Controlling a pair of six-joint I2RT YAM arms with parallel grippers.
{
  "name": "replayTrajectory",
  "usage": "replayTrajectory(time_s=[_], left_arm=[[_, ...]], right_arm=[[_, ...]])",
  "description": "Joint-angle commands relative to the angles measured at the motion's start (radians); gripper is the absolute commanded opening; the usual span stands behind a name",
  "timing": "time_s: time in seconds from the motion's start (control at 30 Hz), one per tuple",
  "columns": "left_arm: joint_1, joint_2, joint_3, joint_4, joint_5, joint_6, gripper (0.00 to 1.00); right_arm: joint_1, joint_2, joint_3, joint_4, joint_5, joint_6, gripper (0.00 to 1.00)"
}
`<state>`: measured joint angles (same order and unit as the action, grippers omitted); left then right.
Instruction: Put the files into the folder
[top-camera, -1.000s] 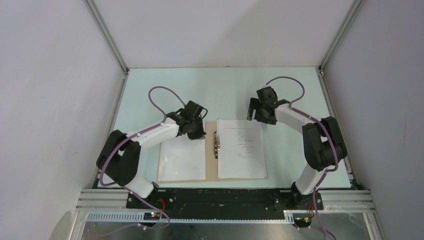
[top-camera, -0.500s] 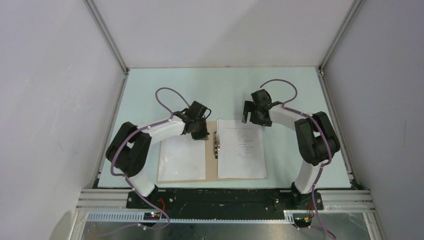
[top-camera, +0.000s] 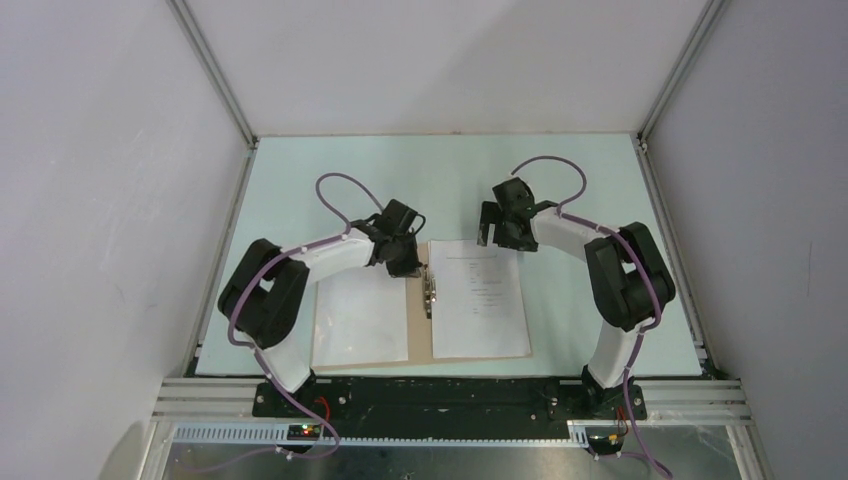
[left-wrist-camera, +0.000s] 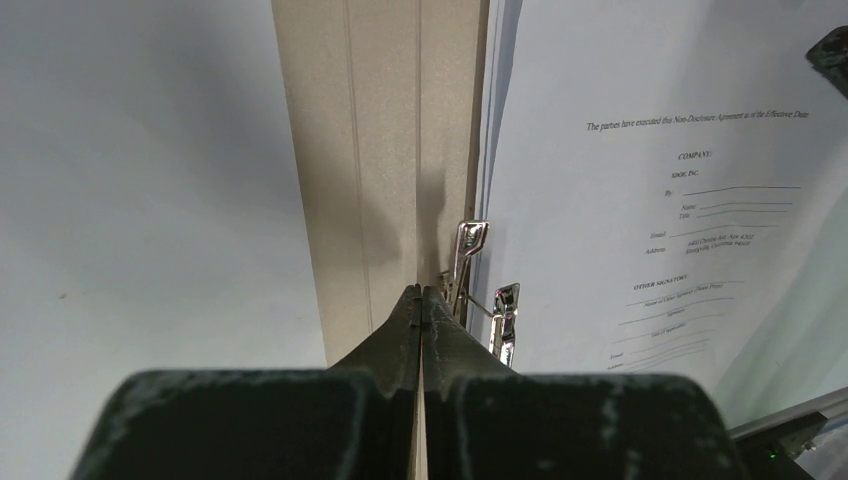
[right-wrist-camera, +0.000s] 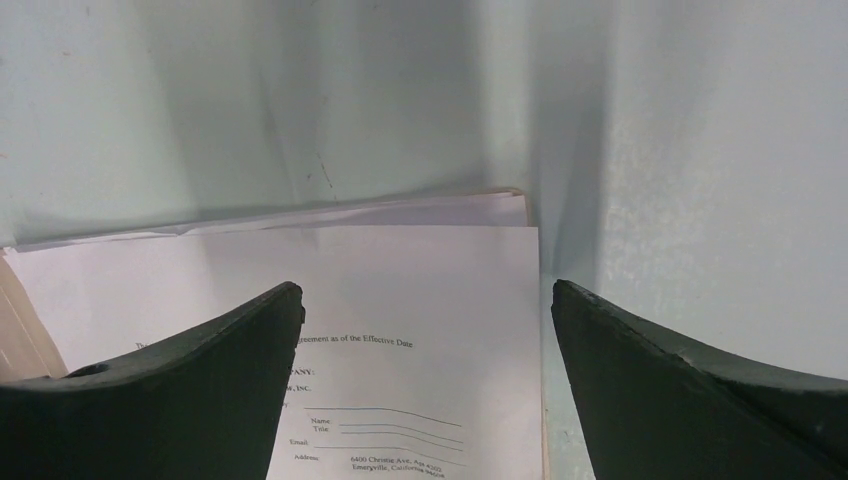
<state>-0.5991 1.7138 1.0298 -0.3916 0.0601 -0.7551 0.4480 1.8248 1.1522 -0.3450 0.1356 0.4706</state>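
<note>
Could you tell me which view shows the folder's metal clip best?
The left wrist view: the metal clip is close and sharp. The top view shows only a tiny strip on the folder; the right wrist view misses it.

Overhead far; 2 wrist views close, sharing printed sheet (left-wrist-camera: 650, 90).

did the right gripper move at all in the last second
Yes. The right gripper has shifted left, farther from the right edge of the table.
</note>
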Motion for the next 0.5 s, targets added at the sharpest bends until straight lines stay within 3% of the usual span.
replayTrajectory(time_s=[0.0, 0.47], left_arm=[[0.000, 0.014, 0.042, 0.016, 0.012, 0.017, 0.00], [0.000, 0.026, 0.039, 0.025, 0.018, 0.023, 0.00]], right_arm=[[0.019, 0.001, 0.058, -0.036, 0.066, 0.007, 0.99], [0.061, 0.009, 0.061, -0.055, 0.084, 0.049, 0.99]])
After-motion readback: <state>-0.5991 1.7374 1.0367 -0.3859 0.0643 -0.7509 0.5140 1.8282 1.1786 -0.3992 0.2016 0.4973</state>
